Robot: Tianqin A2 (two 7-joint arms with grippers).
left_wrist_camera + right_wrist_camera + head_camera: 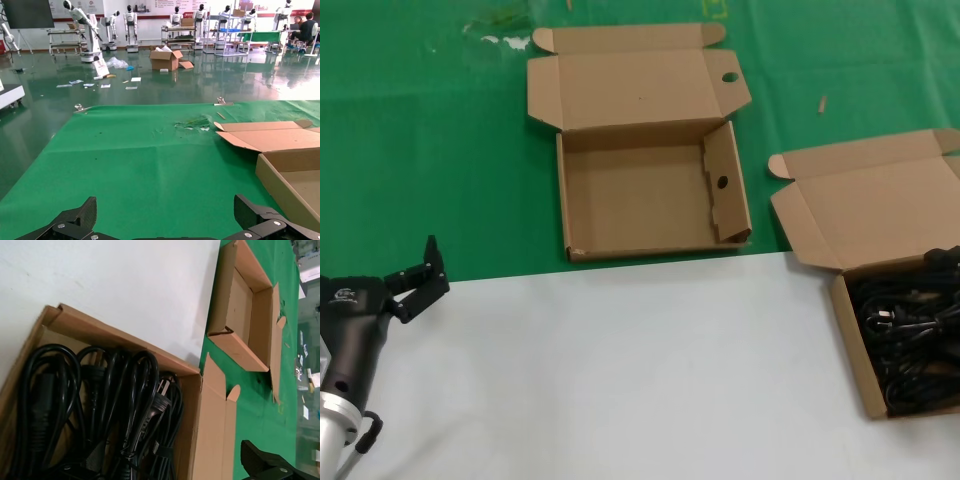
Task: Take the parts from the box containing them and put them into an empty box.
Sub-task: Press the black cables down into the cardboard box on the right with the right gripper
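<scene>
The parts, black cables (pixel 910 335) wound in bundles, fill the box containing them (pixel 850 345) at the right edge of the head view, lid folded back. In the right wrist view the cables (pixel 100 405) lie close below my right gripper (pixel 170 465). It is open: one finger (pixel 262 462) shows beyond the lid (pixel 215 425), the other is lost against the cables. The empty box (pixel 640 200) lies open at the middle back, also seen as the empty box (pixel 240 305) and the empty box (pixel 290 185). My left gripper (pixel 420 272) hangs open and empty at the near left.
A green mat (pixel 420 150) covers the far half of the table and a white sheet (pixel 620 370) the near half. Scraps and white marks (pixel 505 40) lie at the far left. A workshop floor with other robots (pixel 130 20) lies beyond the table.
</scene>
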